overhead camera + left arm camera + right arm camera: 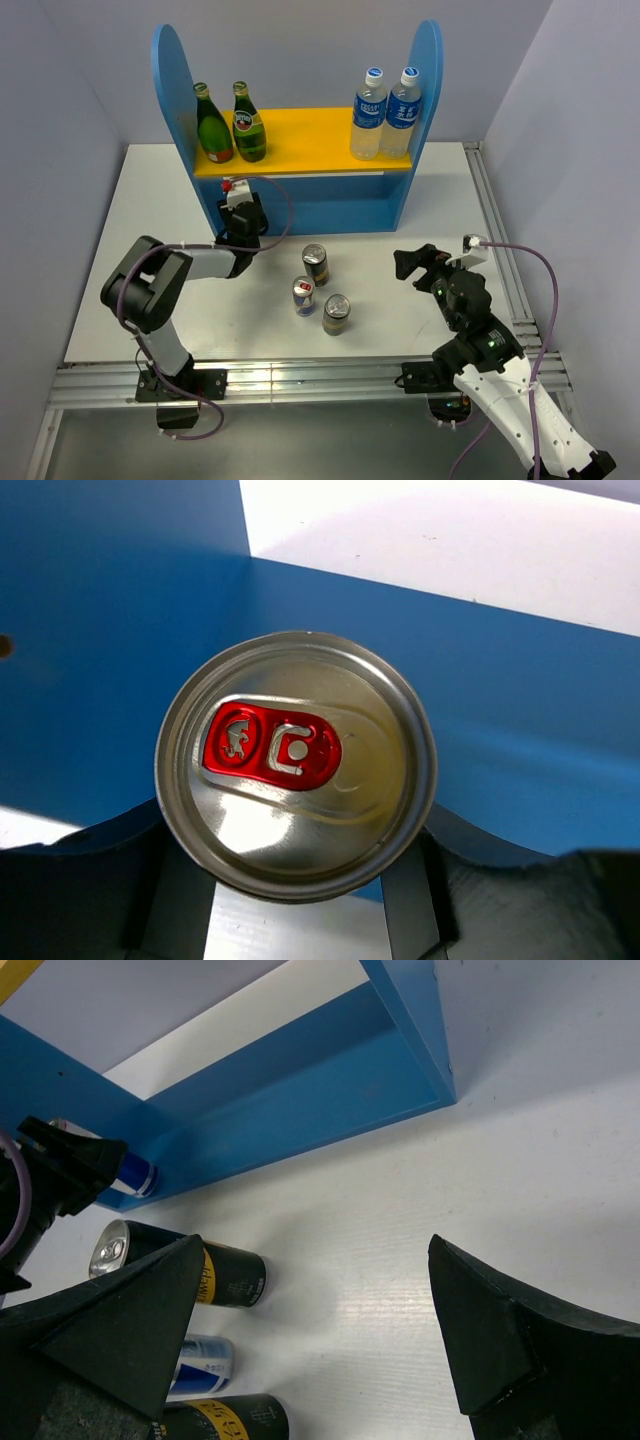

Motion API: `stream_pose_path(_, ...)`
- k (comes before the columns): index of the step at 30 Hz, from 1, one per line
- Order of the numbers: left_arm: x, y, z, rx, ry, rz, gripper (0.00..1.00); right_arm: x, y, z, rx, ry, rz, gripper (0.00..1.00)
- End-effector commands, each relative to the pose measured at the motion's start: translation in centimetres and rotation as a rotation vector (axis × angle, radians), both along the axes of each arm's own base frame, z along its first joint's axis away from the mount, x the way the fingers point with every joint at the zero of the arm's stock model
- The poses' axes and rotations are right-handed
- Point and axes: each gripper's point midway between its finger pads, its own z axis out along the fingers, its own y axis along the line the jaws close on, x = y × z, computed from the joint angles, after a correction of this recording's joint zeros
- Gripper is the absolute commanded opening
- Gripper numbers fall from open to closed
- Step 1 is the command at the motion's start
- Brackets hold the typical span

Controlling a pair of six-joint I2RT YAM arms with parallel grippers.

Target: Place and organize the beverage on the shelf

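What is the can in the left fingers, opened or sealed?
Sealed. On the can, the red tab lies flat and no hole shows.

The top camera looks down from the near edge; both wrist cameras face the far shelf (pixel 340 205), the left one close above a can (pixel 296 765).

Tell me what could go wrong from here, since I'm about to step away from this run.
The left tool holds a slim blue-and-silver can right at the shelf's lower blue board; it might catch the edge or tip on release. Pulling back, that arm might bump the three cans standing on the table nearby.
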Motion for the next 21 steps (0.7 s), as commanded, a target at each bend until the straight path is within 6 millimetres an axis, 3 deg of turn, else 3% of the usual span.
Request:
stream_pose_path(1, 2.8, -0.9, 4.8, -0.084, -0.155, 0.003, 0.01, 0.3, 0.4, 0.6, -0.001, -0.027, 0.016, 1.0)
stream_pose_path(7, 4.1, -0.1, 4.2, -0.07, -0.146, 0.042, 0.0, 0.4, 0.5, 0.4, -0.005, -0.021, 0.019, 1.0)
stream_pose_path(9, 4.3, 0.0, 4.0, -0.07, -0.145, 0.042, 0.11, 0.4, 0.5, 0.4, -0.005, -0.021, 0.019, 1.0)
stream_pose_path(10, 4.4, 0.2, 3.9, -0.071, -0.14, 0.049, 0.21, 0.4, 0.5, 0.4, -0.005, -0.02, 0.021, 1.0)
stream_pose_path(11, 4.5, 0.0, 3.7, -0.072, -0.135, 0.039, 0.4, 0.4, 0.5, 0.3, -0.006, -0.019, 0.019, 1.0)
stream_pose_path(13, 4.5, 0.2, 3.6, -0.073, -0.13, 0.044, 0.58, 0.4, 0.5, 0.3, -0.007, -0.017, 0.018, 1.0)
stream_pose_path(14, 4.5, 0.2, 3.6, -0.074, -0.128, 0.046, 0.91, 0.4, 0.4, 0.3, -0.008, -0.017, 0.016, 1.0)
stream_pose_path(15, 4.4, 0.2, 3.5, -0.072, -0.125, 0.046, 0.99, 0.4, 0.5, 0.4, -0.007, -0.018, 0.019, 1.0)
stream_pose_path(21, 3.3, 0.9, 4.4, -0.078, -0.133, 0.055, 0.99, 0.4, 0.4, 0.3, -0.007, -0.02, 0.016, 1.0)
